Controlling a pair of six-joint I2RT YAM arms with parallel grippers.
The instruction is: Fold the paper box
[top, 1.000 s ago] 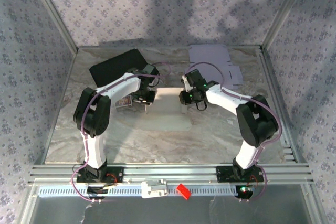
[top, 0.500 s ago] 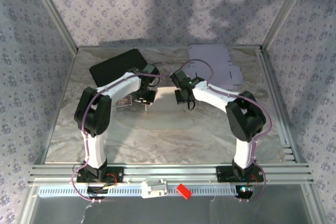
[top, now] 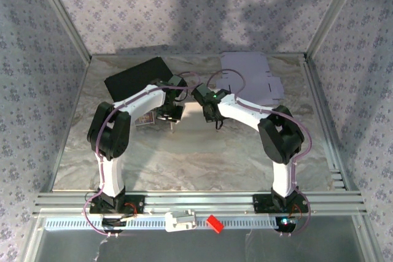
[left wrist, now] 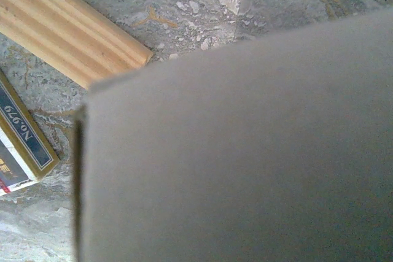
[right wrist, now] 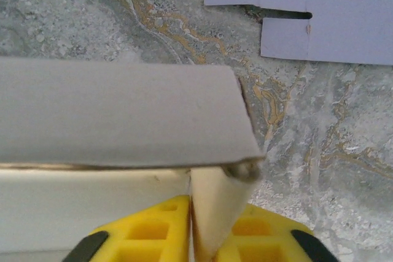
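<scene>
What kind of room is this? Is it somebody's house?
Probably not a house; it looks like a small robot test booth. Patterned walls are framed by metal posts, and the left arm and right arm are bolted at the edge of a marble-look table.

Grey, marble-veined bench (top: 184,164) with tan streaks, closed in on three sides by walls (top: 184,10) papered in a small lilac flower print. Soft shadows fall across the back one. Aluminium posts (top: 61,13) mark the corners, and a slotted rail (top: 202,200) edges the near side.
</scene>
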